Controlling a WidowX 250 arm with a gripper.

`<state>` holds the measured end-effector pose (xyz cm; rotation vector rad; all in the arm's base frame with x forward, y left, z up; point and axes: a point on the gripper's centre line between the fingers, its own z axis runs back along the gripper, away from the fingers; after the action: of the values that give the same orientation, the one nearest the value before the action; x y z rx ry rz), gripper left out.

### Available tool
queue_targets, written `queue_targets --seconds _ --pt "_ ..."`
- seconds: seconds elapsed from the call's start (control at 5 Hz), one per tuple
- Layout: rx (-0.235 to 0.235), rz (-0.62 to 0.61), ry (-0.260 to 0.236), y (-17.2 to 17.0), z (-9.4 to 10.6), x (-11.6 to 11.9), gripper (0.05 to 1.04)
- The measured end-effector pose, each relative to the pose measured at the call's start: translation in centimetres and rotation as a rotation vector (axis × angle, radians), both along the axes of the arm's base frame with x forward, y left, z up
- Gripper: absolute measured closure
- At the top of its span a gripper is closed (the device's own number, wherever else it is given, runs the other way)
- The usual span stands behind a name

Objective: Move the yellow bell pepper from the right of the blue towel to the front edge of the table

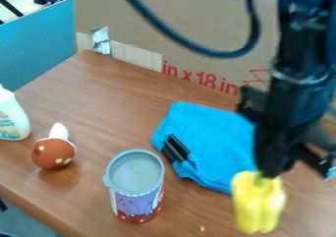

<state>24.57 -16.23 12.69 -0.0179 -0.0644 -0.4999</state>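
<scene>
My claw (267, 173): seen clamped on the green stem (260, 179) of a yellow pepper (259, 204), seemingly a toy.
Pepper's place: upright beneath me, near the blue cloth (220, 142) on the desk (118, 103).
Likely handling: light, fairly stiff, slightly slippery, hardly fragile.
Where to hold: the stem for a pinch; the upper body for steadier grip.
Farther out: a purple-and-red can (136, 199).

Left to right: bottle (12, 117), toy (52, 154), can (136, 192), cloth (216, 140), apparently a pepper (259, 205); cardboard (177, 22) behind.
</scene>
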Motion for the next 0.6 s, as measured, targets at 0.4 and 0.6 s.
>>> queue_targets --seconds 0.4,0.6 --pt "0.098 -0.088 0.033 0.5 -3.2 -3.5 0.997" --pt "0.102 -0.101 0.038 0.7 -3.7 -4.0 0.997"
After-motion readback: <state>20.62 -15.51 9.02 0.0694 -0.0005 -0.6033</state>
